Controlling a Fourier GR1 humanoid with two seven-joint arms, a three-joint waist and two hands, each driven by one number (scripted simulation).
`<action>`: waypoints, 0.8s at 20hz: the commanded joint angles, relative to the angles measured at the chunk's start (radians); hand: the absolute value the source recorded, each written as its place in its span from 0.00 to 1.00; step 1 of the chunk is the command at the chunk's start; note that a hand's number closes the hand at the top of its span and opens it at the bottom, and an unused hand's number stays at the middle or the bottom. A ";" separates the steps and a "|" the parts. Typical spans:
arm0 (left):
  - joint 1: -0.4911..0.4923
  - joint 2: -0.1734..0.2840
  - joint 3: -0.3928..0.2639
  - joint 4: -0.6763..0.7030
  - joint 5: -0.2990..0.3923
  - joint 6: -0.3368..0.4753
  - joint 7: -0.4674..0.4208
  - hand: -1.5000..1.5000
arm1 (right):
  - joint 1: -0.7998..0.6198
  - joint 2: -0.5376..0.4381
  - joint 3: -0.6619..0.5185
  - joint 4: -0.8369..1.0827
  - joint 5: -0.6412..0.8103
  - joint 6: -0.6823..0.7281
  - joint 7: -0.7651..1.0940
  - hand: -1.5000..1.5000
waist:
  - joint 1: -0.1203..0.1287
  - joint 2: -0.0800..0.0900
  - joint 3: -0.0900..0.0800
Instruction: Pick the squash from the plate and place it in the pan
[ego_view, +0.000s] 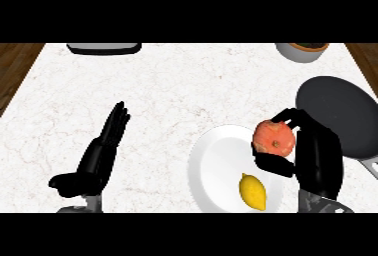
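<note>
Right hand (314, 150) curled round the squash (275, 139), fingers over its top and thumb under its lower side, so clamped on it; squash orange-red and round, held over the right rim of the plate (214, 170), seemingly just lifted, though contact with the plate cannot be ruled out from this steep angle. Left hand (103, 150) resting open on the left of the worktop (184, 85), fingers straight and pointing away, holding nothing, well apart from everything else.

Judged to be the carry step: grasp made, transfer not yet done. Next move likely calls for a swing to the right and a little away, clearing the plate's rim and then the pan's rim, then a lowering onto the dark base before the fingers part; a round squash may roll once let go, so best set down near the pan's middle.

Largest to smallest, then: worktop pale, white marbled with faint reddish veins, wooden floor showing past both its side edges; pan (339, 112) dark and round at the right, just beside the plate, handle running toward the lower right corner; plate white, near the lower middle; a dark flat thing with a pale edge (104, 48) at the far left edge, cut off, nature unclear; a pale pot (303, 51) with dark contents at the far right; a small yellow lemon (253, 191) lying on the plate's near part.
</note>
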 joint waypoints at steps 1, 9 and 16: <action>-0.044 0.022 0.047 0.085 0.030 -0.046 -0.049 0.50 | 0.012 0.017 -0.094 -0.023 -0.090 -0.030 0.004 1.00 | -0.001 0.003 0.000; -0.032 -0.022 0.012 0.028 -0.009 0.003 0.004 0.50 | -0.070 -0.114 -0.378 0.233 -0.267 -0.177 -0.231 1.00 | 0.005 0.003 0.000; -0.007 -0.021 -0.016 0.026 -0.026 -0.012 -0.017 0.50 | -0.193 -0.256 -0.550 0.641 -0.278 -0.402 -0.476 1.00 | 0.018 0.007 0.002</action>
